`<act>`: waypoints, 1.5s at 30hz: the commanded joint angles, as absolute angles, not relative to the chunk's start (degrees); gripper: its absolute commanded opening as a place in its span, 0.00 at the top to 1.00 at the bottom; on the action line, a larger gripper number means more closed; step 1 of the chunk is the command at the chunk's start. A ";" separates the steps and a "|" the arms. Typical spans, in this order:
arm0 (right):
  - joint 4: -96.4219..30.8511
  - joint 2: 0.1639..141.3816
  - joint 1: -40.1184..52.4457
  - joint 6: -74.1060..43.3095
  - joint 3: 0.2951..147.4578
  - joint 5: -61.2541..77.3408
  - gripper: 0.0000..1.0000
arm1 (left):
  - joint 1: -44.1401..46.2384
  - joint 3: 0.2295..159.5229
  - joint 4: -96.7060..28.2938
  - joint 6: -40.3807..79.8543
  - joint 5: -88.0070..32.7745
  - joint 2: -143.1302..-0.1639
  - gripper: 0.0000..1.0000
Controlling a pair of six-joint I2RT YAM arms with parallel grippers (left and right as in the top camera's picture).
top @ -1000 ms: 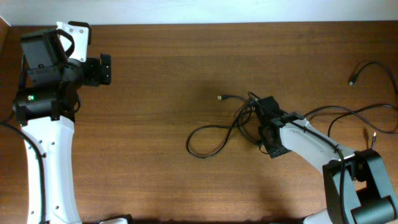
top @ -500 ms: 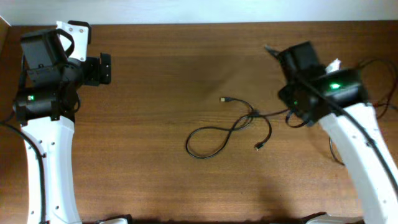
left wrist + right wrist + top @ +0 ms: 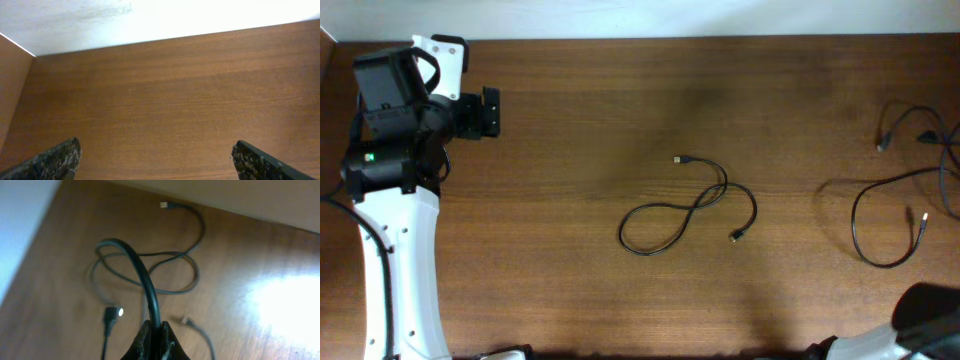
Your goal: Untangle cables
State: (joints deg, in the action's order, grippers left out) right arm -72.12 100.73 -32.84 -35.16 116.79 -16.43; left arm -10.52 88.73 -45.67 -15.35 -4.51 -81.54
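One thin black cable (image 3: 704, 199) lay by itself near the middle of the surface (image 3: 570, 280). It was slack, in a loose figure-of-eight, with one small plug (image 3: 678, 158) toward the far edge and the other plug (image 3: 735, 236) toward the near edge. The other cables (image 3: 854, 225) lay well apart from it along the right edge, in open loops reaching toward the far right corner, with small plug ends showing.

In the right wrist view the right fingers (image 3: 147, 342) were pressed together on a black cord (image 3: 145, 275) that arched up from between them over those loops. Overhead, only a part of the right arm (image 3: 932, 315) showed at the near right corner.

The left fingers (image 3: 55, 160) stood wide apart with nothing between them, over bare wood near the far left corner. The left arm (image 3: 395, 230) ran along the left edge, far from every cable.
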 commanded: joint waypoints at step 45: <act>-53.95 85.01 21.26 -33.93 58.48 3.84 0.07 | 7.51 88.97 -56.12 -31.77 -9.87 -82.76 0.01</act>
State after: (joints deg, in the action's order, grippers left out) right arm -63.68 85.93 14.81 -12.88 64.62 5.48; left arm 7.35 88.73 -56.29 -30.70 -10.02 -82.61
